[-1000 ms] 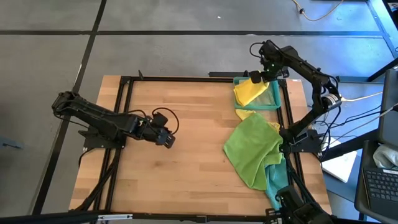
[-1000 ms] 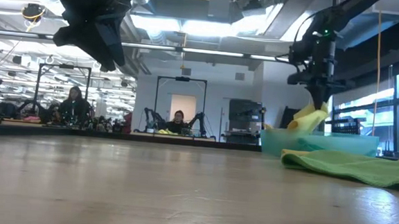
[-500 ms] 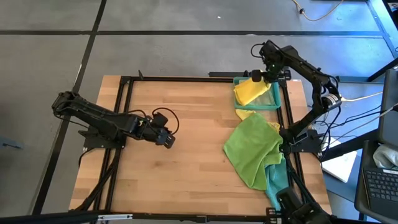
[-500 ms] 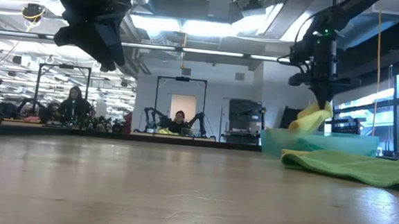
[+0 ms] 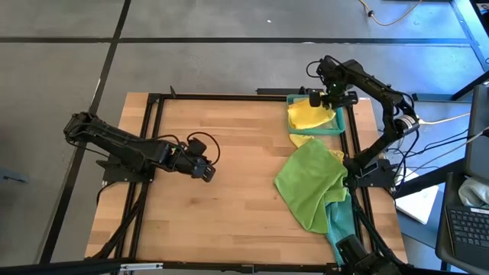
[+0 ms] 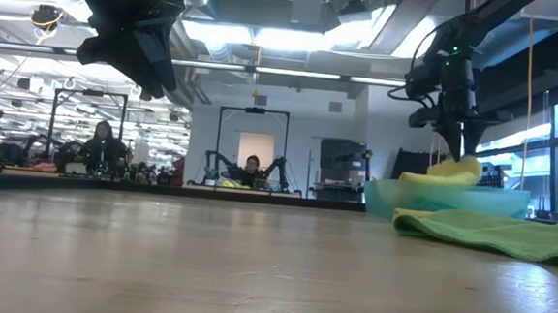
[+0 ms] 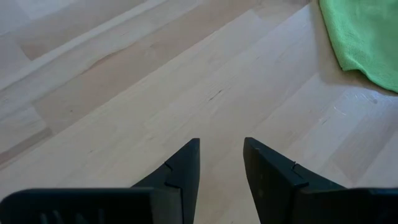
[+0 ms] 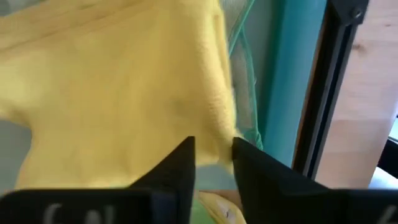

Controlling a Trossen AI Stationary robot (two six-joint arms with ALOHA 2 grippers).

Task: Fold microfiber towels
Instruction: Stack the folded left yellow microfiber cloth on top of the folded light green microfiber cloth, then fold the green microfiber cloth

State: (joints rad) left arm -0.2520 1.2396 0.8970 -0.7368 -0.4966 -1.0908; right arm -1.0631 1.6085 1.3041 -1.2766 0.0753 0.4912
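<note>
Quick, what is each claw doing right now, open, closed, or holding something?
Left gripper: open, empty, over bare table.
Right gripper: open, over the yellow towel in the tray.

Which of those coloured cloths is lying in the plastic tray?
The yellow towel, lying in the teal tray at the table's far right corner under the right gripper. The bright green towel lies spread on the wood nearer the front.
</note>
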